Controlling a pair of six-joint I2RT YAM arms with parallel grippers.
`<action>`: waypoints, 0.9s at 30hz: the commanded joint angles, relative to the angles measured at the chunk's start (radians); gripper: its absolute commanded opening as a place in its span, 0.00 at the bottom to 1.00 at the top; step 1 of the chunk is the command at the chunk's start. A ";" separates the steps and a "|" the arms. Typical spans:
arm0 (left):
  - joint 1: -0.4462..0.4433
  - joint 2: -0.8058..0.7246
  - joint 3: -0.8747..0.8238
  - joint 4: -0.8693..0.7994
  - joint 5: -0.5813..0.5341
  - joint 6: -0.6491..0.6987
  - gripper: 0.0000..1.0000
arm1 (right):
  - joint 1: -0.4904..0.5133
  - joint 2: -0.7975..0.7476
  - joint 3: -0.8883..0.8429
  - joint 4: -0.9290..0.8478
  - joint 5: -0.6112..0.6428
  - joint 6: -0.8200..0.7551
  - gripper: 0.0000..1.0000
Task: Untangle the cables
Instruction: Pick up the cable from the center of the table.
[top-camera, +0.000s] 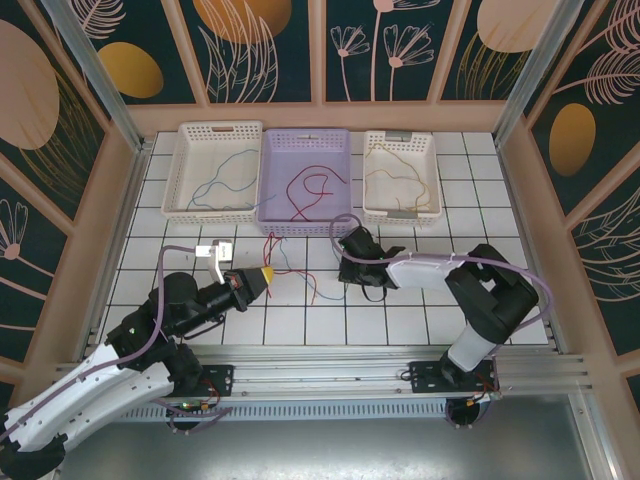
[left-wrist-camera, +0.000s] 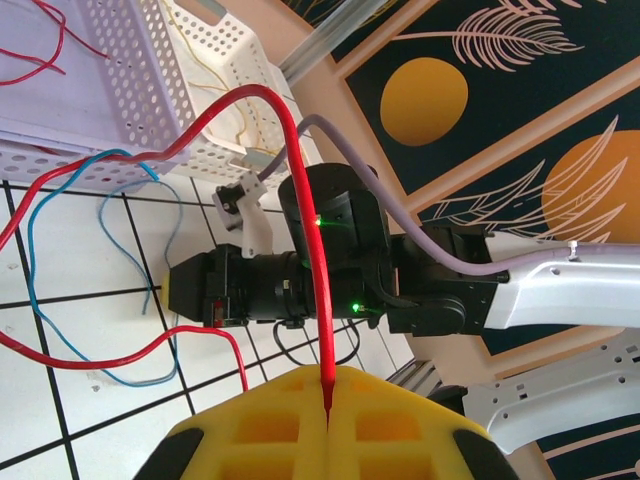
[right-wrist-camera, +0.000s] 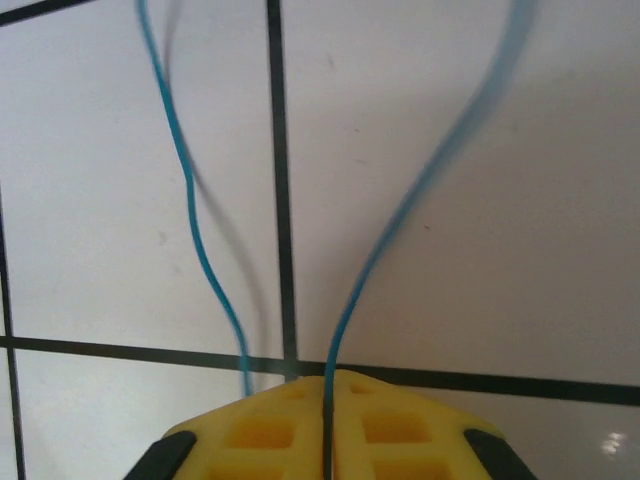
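Left gripper (left-wrist-camera: 328, 385) is shut on the red cable (left-wrist-camera: 300, 180); right gripper (right-wrist-camera: 325, 385) is pinched on the blue cable (right-wrist-camera: 372, 255). Both cables are held over the tiles (top-camera: 300, 325), near the purple basket (top-camera: 305, 228). The red cable is seen rising from the pads and arching toward the basket; the blue cable is doubled into a hairpin running away from its pads. If they are pulled apart fast, their crossing could be tightened, or the thin wire could be slipped free.

My left tool (left-wrist-camera: 327, 400), yellow pads pressed together on the red cable (left-wrist-camera: 300, 170), which rises from their seam and arches leftward. Behind it, the right arm (left-wrist-camera: 330, 250). On the white-tiled table (left-wrist-camera: 100, 260), a blue cable (left-wrist-camera: 40, 300) loops. Upper left: lilac basket (left-wrist-camera: 60, 120), with a white basket (left-wrist-camera: 215, 70) just beside it.
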 joint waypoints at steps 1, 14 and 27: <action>0.002 -0.020 0.002 -0.001 0.000 -0.004 0.00 | -0.001 0.080 -0.015 0.099 0.051 -0.019 0.02; 0.003 -0.075 -0.044 -0.043 -0.017 -0.010 0.00 | -0.019 -0.328 -0.030 -0.063 0.161 -0.082 0.00; 0.002 -0.075 -0.089 -0.073 -0.038 0.004 0.00 | -0.222 -0.671 0.297 -0.406 0.208 -0.272 0.00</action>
